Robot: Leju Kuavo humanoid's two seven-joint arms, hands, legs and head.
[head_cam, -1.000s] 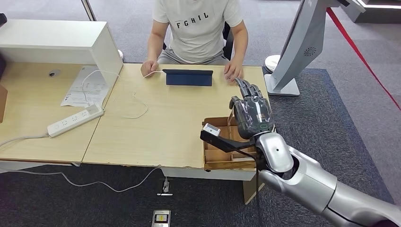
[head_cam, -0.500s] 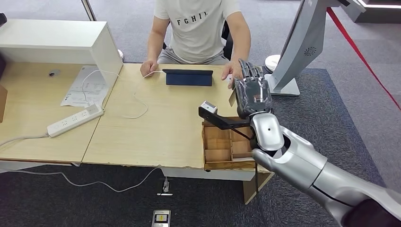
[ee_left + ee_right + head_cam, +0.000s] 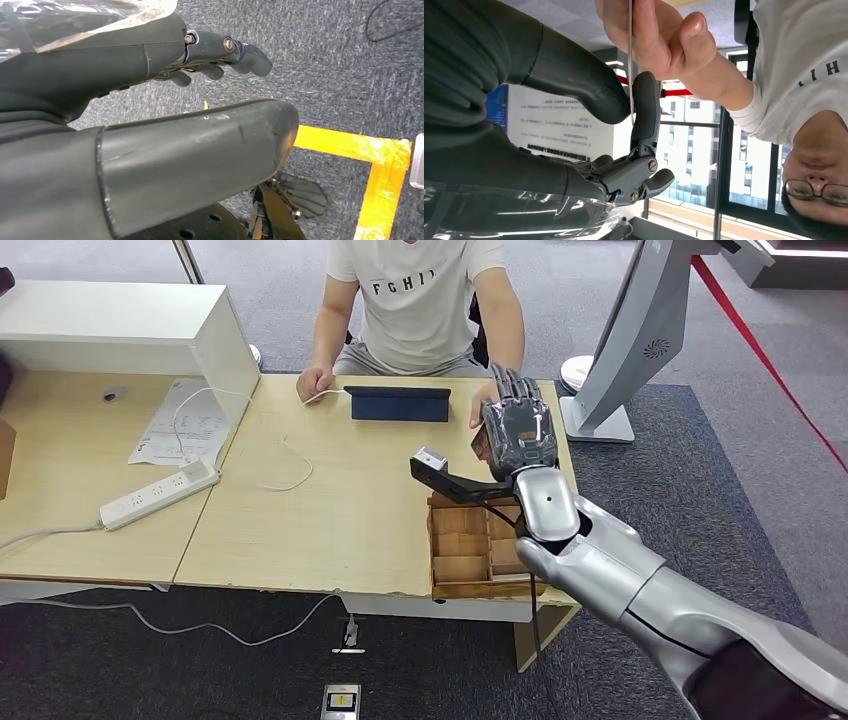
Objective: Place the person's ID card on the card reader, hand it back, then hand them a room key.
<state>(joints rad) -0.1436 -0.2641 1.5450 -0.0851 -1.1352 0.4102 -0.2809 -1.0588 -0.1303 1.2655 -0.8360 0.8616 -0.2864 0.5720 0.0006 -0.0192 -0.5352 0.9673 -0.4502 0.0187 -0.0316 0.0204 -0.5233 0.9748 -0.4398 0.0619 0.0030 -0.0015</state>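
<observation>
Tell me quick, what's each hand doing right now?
Left hand: hanging over the floor, fingers extended, holding nothing.
Right hand: pinching a thin card between thumb and finger, with the person's hand gripping the same card.

From my head view I read "FGHI" in dark capitals across the chest of the person's light T-shirt; a further letter follows, but a fold cuts it and I can't make it out. In my right wrist view the same shirt shows the letters "H I", turned upside down. Also there, a white poster behind the robot hand carries lines of dark print, too small for me to read. The printed sheet on the bench is likewise illegible.
</observation>
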